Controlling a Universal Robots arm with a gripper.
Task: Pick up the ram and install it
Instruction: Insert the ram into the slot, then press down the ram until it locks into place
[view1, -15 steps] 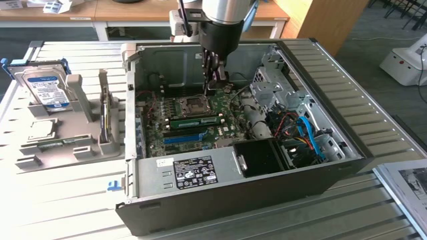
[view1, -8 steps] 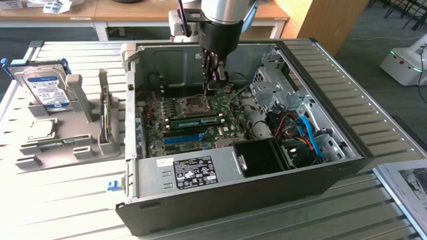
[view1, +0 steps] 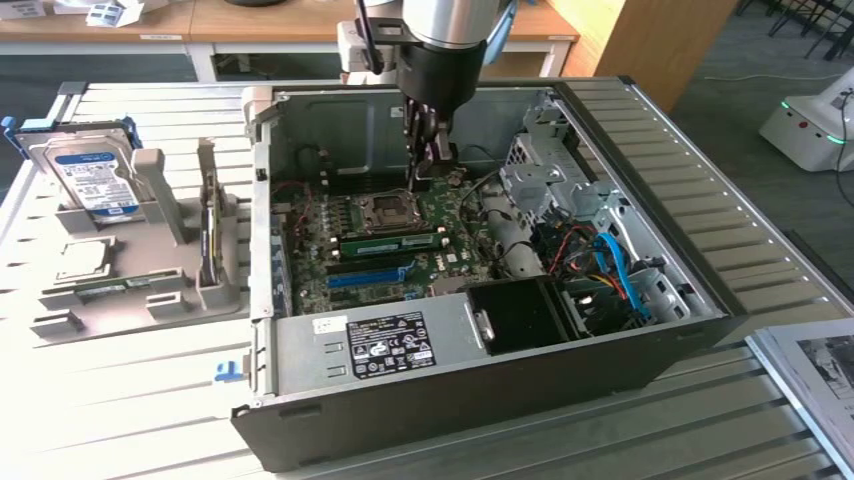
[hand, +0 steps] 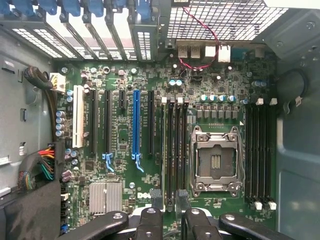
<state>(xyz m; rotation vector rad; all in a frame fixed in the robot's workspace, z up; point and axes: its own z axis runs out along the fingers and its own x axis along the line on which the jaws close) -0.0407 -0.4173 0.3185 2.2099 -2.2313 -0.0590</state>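
Note:
The ram (view1: 388, 241), a long thin green stick with dark chips, sits on edge in a black slot of the motherboard (view1: 334, 270), just in front of the CPU socket (view1: 388, 209). In the wrist view the ram (hand: 164, 150) appears edge-on as a thin pale line in the slot group beside the CPU socket (hand: 215, 162). My gripper (view1: 431, 172) hangs inside the open case above the board, a little behind the ram. The gripper (hand: 168, 202) is open: its dark fingertips (hand: 155, 197) stand apart with nothing gripped, one to each side of the ram's line.
The case (view1: 694, 300) lies open on a slatted table. A blue slot strip (view1: 363, 277), power supply (view1: 387, 345), drive cage (view1: 541, 165) and cables (view1: 607, 270) surround the board. At the exterior view's left, a grey holder (view1: 134, 300) carries a hard drive (view1: 87, 175) and an upright brownish card (view1: 210, 235).

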